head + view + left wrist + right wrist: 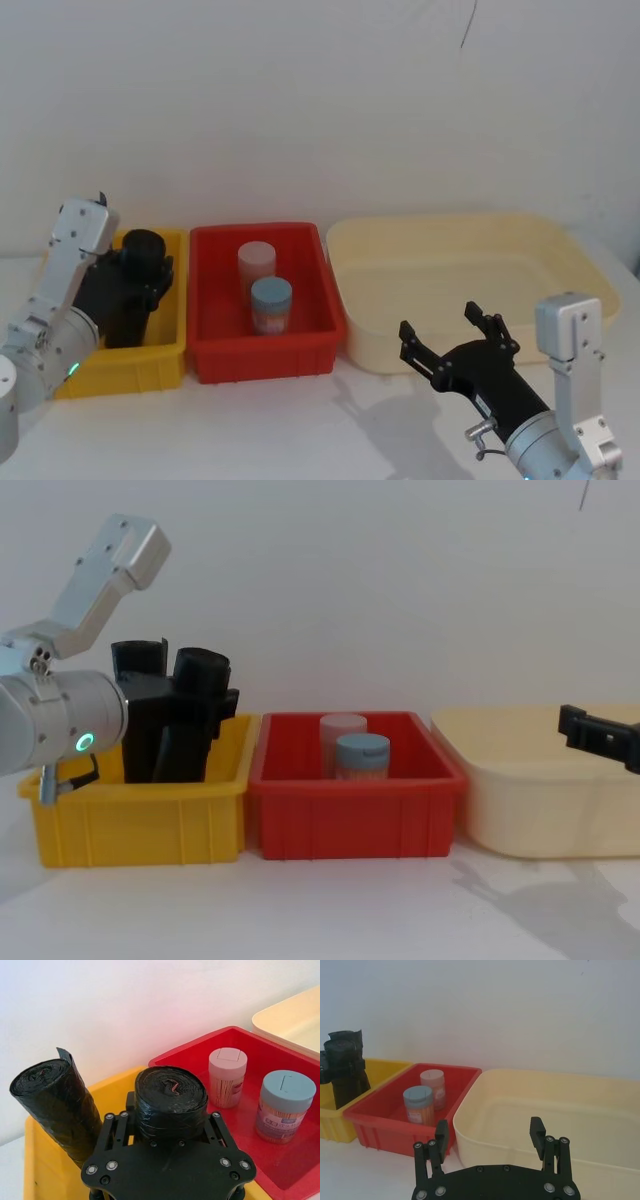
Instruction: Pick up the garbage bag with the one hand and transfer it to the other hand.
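Garbage bag (171, 1095): smooth roll, long axis near upright, in yellow bin (140, 820) beside ragged roll (50, 1090). My left gripper (165, 1119): clamped on its upper part. My right gripper (489, 1127): wide open, empty, well apart rightward, by cream tub (560, 250).

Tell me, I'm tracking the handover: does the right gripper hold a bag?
No, the right gripper has its jaws open and empty in front of the cream tub.

The smooth, tightly rolled black plastic garbage bag (171, 1100) is held nearly upright inside a yellow plastic bin (140, 825), clasped between the left gripper's (167, 1127) fingers.
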